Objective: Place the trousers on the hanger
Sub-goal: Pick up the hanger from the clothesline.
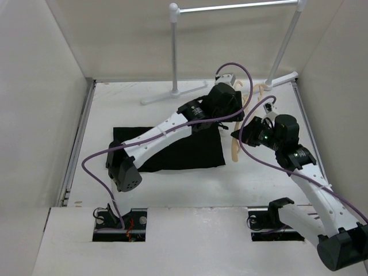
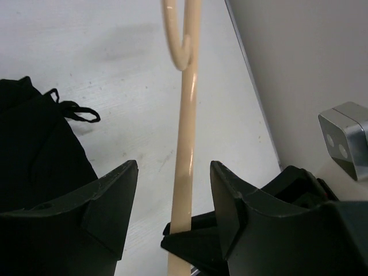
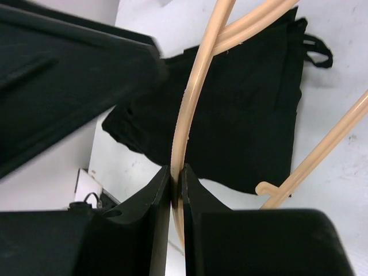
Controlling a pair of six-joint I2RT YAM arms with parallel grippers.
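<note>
The black trousers (image 1: 184, 150) lie flat on the table, partly under my left arm; they also show in the right wrist view (image 3: 241, 109) and the left wrist view (image 2: 34, 149). The tan wooden hanger (image 1: 234, 148) is held up off the table to their right. My right gripper (image 1: 240, 133) is shut on one thin bar of the hanger (image 3: 192, 98). My left gripper (image 2: 173, 169) is open, its jaws either side of a hanger bar (image 2: 187, 126) without touching it, just above my right gripper's fingers (image 2: 195, 238). In the top view my left gripper (image 1: 237, 109) hangs over the hanger.
A grey metal rail (image 1: 230, 7) on white feet (image 1: 172, 92) stands at the back. White walls close in the left, right and back sides. The table's right edge (image 2: 253, 103) runs close beside the hanger.
</note>
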